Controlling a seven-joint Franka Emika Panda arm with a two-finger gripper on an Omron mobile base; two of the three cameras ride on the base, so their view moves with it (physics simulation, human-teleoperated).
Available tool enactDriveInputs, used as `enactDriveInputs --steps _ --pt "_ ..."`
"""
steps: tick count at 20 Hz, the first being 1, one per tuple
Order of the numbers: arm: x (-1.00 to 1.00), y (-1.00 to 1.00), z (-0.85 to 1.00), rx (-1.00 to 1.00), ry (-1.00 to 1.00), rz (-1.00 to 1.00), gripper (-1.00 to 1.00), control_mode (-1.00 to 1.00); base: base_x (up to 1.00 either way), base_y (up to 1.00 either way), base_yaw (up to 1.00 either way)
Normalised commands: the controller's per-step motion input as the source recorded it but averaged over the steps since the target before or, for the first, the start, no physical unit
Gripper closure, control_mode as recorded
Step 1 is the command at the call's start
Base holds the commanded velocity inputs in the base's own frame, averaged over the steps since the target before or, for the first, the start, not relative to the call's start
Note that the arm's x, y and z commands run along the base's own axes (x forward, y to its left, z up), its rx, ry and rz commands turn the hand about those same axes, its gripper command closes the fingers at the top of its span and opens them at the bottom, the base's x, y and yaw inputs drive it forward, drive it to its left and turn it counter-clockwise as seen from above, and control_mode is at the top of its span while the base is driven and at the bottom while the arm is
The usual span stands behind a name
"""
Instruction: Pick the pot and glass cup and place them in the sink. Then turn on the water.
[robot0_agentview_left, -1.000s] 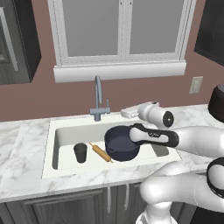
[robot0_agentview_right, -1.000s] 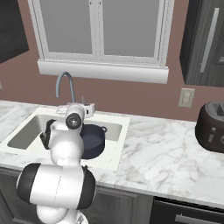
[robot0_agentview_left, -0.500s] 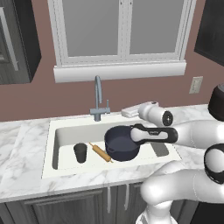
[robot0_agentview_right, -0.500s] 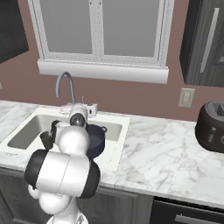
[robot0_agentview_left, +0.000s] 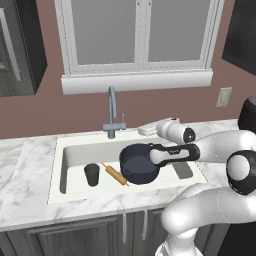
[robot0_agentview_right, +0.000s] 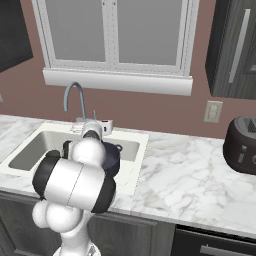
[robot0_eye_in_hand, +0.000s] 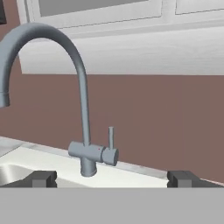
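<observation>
The dark navy pot (robot0_agentview_left: 138, 165) sits inside the white sink (robot0_agentview_left: 74, 150), and its rim shows past my arm in the right base view (robot0_agentview_right: 112, 154). The small dark glass cup (robot0_agentview_left: 91, 174) stands upright at the sink's left end. My gripper (robot0_agentview_left: 143, 130) hovers open and empty over the sink's back edge, right of the grey gooseneck faucet (robot0_agentview_left: 112, 112). In the hand view the gripper (robot0_eye_in_hand: 113, 178) faces the faucet (robot0_eye_in_hand: 83, 113) and its upright side lever (robot0_eye_in_hand: 111, 138), a short gap away. No water runs.
A wooden rolling pin (robot0_agentview_left: 115, 174) lies in the sink between cup and pot. A dark toaster (robot0_agentview_right: 242, 145) stands on the marble counter (robot0_agentview_right: 185, 175) to the right, below a wall outlet (robot0_agentview_right: 213, 111). The window sill (robot0_agentview_left: 135, 81) is on the wall behind the faucet.
The hand has stayed beside the faucet with its jaws wide apart. The arm's elbow has swung and its bulk has shifted in both base views. Pot, cup and rolling pin have not moved.
</observation>
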Motion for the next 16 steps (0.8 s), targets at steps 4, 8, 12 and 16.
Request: enactDriveInputs --steps 4,8,12,16 --pt "0.11 0.00 -0.04 0.00 0.00 0.00 -1.00 -1.00 0.00 0.00 0.00" --pt "0.11 0.00 -0.07 0.00 0.00 0.00 -1.00 -1.00 0.00 0.00 0.00" --pt "0.12 0.00 -0.08 0.00 0.00 0.00 -1.00 -1.00 0.00 0.00 0.00" --pt "0.13 0.00 -0.10 0.00 0.00 0.00 -1.00 -1.00 0.00 0.00 0.00"
